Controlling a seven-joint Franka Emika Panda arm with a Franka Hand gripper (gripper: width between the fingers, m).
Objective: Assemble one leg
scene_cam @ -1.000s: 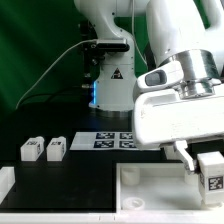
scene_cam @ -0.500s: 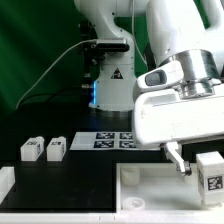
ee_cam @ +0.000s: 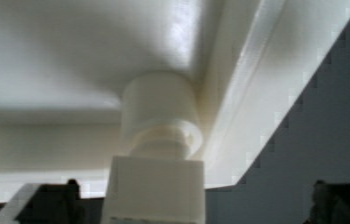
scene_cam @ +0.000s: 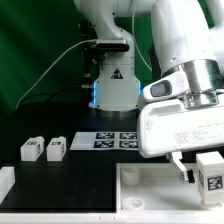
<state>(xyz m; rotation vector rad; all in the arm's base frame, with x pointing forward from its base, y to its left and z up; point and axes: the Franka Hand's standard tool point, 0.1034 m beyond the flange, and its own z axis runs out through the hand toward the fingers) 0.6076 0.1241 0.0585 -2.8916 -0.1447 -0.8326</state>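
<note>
A white leg (scene_cam: 211, 171) with a dark tag stands upright in the corner socket of the large white tabletop (scene_cam: 150, 192) at the exterior view's right. My gripper (scene_cam: 205, 168) is open around it, and one finger (scene_cam: 181, 169) stands clear of the leg's side. In the wrist view the leg (ee_cam: 159, 150) rises between the two dark fingertips (ee_cam: 47, 203), which are well apart from it, next to the tabletop's rim (ee_cam: 243, 90). The gripper (ee_cam: 193, 208) holds nothing. Two more legs (scene_cam: 31, 150) (scene_cam: 55, 150) lie at the exterior view's left.
The marker board (scene_cam: 108, 140) lies on the black table behind the tabletop. The robot's base (scene_cam: 112, 85) stands at the back centre, against a green backdrop. A white block (scene_cam: 5, 183) sits at the front left corner.
The visible finger has moved away from the leg's side, so the gripper has opened and let go of the leg. The leg stays upright in the corner.
</note>
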